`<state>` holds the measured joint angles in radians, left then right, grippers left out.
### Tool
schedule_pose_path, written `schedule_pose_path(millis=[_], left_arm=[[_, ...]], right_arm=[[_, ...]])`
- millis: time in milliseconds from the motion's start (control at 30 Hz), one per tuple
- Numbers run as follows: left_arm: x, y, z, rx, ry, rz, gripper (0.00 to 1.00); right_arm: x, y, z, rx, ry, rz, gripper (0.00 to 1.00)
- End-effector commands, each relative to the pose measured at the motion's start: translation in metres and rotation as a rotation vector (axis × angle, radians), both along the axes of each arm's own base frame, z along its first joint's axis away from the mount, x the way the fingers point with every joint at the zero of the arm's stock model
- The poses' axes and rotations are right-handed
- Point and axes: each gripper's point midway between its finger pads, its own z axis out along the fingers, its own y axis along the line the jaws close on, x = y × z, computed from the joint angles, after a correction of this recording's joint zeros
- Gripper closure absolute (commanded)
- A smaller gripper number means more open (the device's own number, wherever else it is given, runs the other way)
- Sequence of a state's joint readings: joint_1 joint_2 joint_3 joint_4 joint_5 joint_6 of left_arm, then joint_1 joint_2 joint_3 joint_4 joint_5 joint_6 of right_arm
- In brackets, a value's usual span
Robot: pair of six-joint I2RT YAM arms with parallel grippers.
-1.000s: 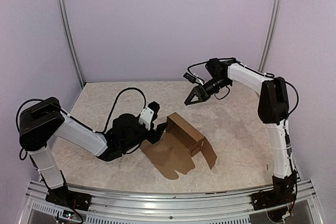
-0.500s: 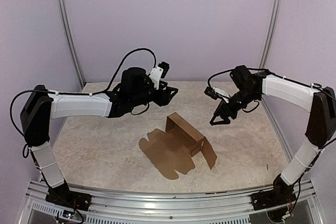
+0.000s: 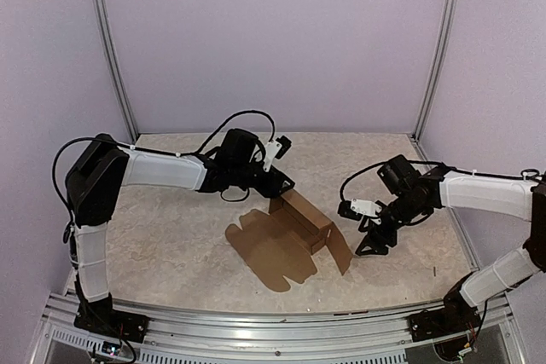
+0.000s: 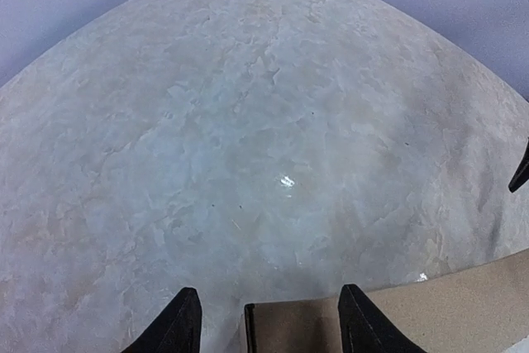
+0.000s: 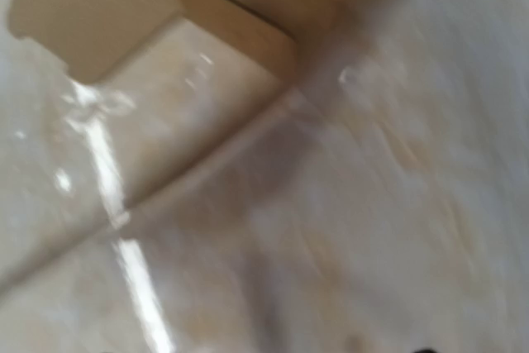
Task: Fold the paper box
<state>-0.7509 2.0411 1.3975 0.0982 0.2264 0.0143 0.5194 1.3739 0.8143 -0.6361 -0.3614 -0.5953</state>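
1. We see the plain brown cardboard paper box [image 3: 286, 240] mid-table on the pale marbled tabletop [image 3: 162, 236]. It is half formed: one long wall upright, a tabbed panel flat in front, a flap splayed right.
2. The left gripper [image 3: 284, 185] is spread at the wall's far end.
3. The right gripper [image 3: 373, 246], spread and empty, hangs just beside that flap.

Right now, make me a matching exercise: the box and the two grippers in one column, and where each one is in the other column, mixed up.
Column one
1. paper box
2. left gripper
3. right gripper

Column two
A. just right of the box, low over the table
B. middle of the table, partly folded, one wall upright
C. at the box's far left corner

Pairs: 1-B, 2-C, 3-A
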Motion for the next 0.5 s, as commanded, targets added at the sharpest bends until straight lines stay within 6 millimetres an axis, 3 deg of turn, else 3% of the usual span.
schedule_pose_path(millis=[0,100,233,333,467], left_arm=[[-0.014,0.012,-0.006,-0.008,0.044,-0.01,0.45],[-0.024,0.022,-0.011,-0.02,0.078,0.021,0.45],[-0.037,0.039,-0.021,-0.029,0.114,0.074,0.46],[-0.05,0.051,-0.027,-0.027,0.139,0.103,0.47],[-0.063,0.061,-0.027,-0.027,0.143,0.147,0.47]], right_arm=[[-0.005,0.03,0.0,0.018,-0.064,0.117,0.23],[-0.006,0.048,-0.002,0.037,-0.039,0.153,0.18],[0.012,0.074,-0.004,0.053,-0.011,0.141,0.11],[0.023,0.092,-0.006,0.074,0.04,0.128,0.01],[0.037,0.111,-0.003,0.1,0.042,0.115,0.0]])
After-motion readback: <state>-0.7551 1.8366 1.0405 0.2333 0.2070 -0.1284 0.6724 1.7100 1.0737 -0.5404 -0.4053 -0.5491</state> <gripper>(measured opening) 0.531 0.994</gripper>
